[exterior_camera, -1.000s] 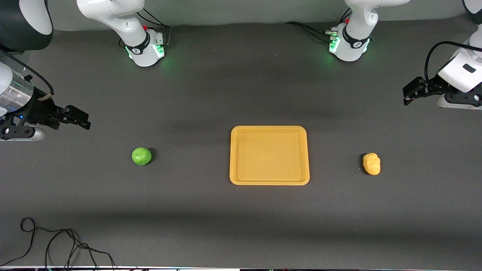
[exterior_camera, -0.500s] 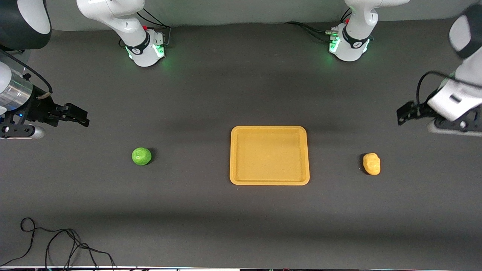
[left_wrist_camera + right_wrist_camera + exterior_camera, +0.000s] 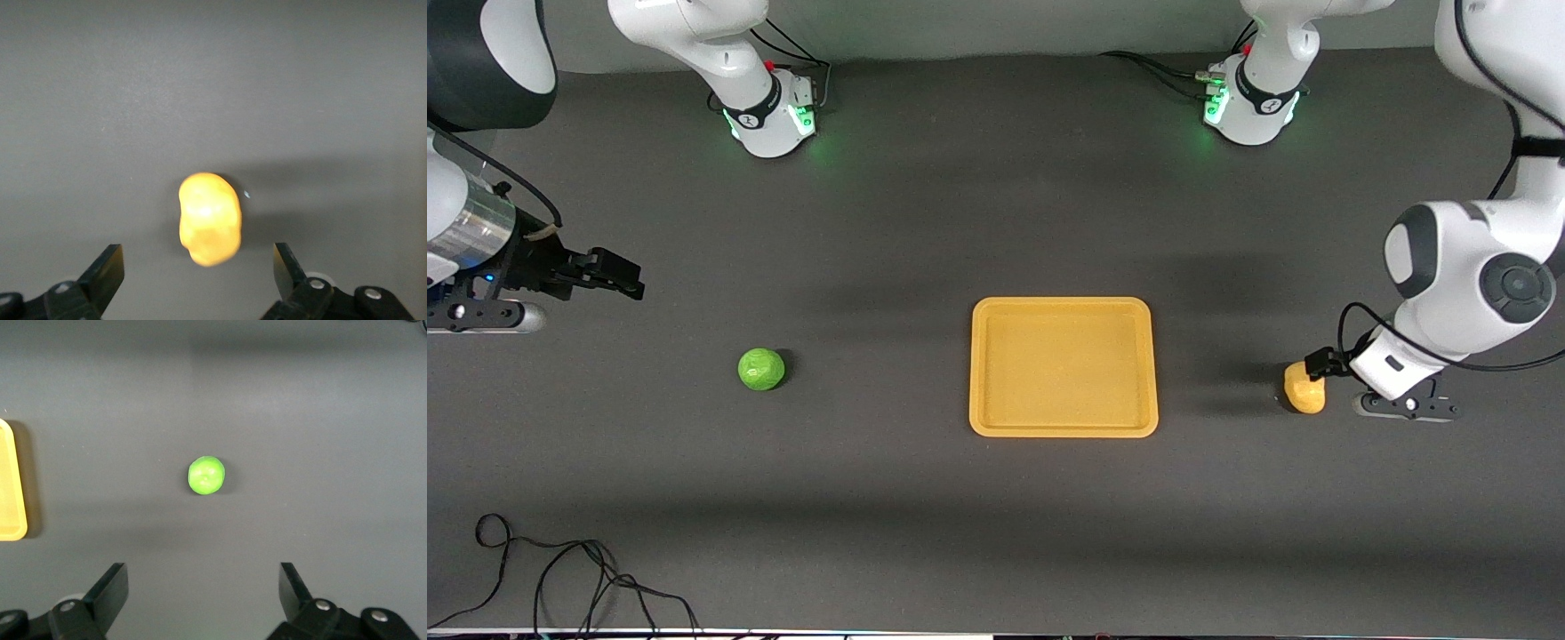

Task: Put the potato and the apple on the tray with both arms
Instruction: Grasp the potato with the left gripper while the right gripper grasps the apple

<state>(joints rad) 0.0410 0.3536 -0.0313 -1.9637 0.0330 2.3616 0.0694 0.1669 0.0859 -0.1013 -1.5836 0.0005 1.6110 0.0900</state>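
The yellow-orange potato (image 3: 1305, 393) lies on the dark table toward the left arm's end. My left gripper (image 3: 1320, 365) hangs open well above it. In the left wrist view the potato (image 3: 209, 219) sits between and a little ahead of the open gripper (image 3: 197, 270), untouched. The green apple (image 3: 761, 369) lies toward the right arm's end. My right gripper (image 3: 617, 275) is open and empty, over bare table farther from the front camera than the apple. In the right wrist view the apple (image 3: 206, 475) lies well ahead of the open gripper (image 3: 202, 588). The orange-yellow tray (image 3: 1063, 307) lies empty between the two pieces.
The tray's corner shows at the edge of the right wrist view (image 3: 10, 487). The two arm bases (image 3: 772, 111) (image 3: 1249, 107) stand along the table's edge farthest from the front camera. A black cable (image 3: 560, 578) lies at the front corner toward the right arm's end.
My left arm has swung in from the table's end and come down over the potato. My right gripper has barely moved. Apple, potato and tray have not moved.
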